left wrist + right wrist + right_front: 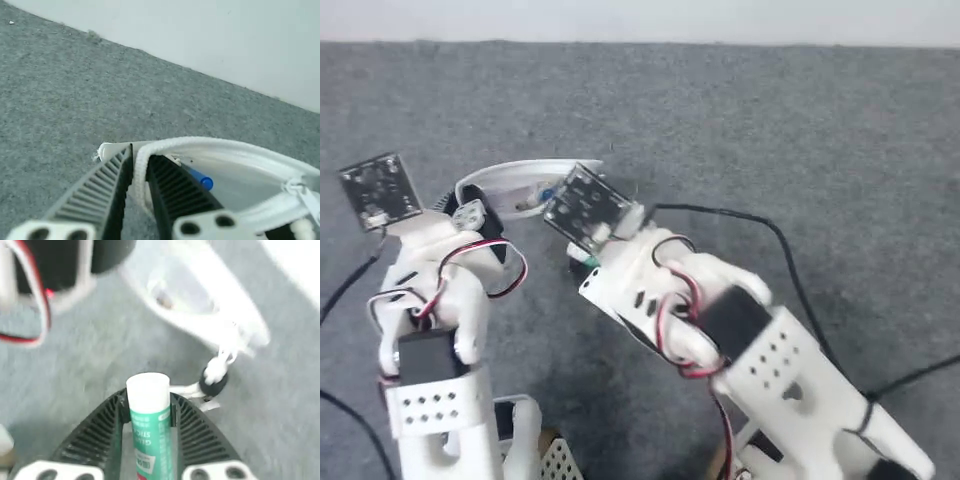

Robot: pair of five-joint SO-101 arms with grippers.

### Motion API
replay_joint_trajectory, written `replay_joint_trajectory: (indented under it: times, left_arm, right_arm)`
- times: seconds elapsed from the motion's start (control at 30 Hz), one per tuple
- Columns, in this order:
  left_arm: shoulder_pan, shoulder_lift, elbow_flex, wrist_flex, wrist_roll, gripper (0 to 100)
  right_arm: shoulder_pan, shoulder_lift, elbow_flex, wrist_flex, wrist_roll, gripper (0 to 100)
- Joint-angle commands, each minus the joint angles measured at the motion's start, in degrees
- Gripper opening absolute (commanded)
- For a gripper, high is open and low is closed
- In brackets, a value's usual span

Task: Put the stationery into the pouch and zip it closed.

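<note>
Grey carpet (770, 120), left gripper (139, 159) pinching rim of open pouch (235, 149); right gripper (147, 401) clasping glue stick (149, 427)

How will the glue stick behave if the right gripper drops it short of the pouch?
The glue stick looks rigid and round, so it would probably roll on the table, though the fuzzy surface may slow it. Its smooth body could slip in the ribbed right gripper.

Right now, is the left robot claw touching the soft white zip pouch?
Touching. The left wrist view shows the left gripper closed on the zippered rim of the soft white pouch, with the rim squeezed between its black ribbed fingers.
</note>
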Motion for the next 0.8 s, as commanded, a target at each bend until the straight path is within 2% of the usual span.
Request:
replay_joint_trajectory:
  times: [0.0,0.37,0.63,0.77]
  left_arm:
    - [0.62,-0.35,-1.10,-2.11,1.14,1]
    - [0.70,-0.35,-1.19,-2.29,1.14,1]
    - [2.46,-0.35,-1.19,-2.29,1.14,1]
    - [2.46,-0.35,-1.19,-2.29,1.14,1]
  right_arm:
    - [0.92,-7.87,4.31,-10.15,-0.62,0.6]
    - [0.66,-23.43,25.14,-38.90,-1.05,0.6]
    - [0.66,-24.84,28.22,-52.79,-1.41,0.6]
    - [0.66,-22.29,28.22,-59.56,-7.03,0.6]
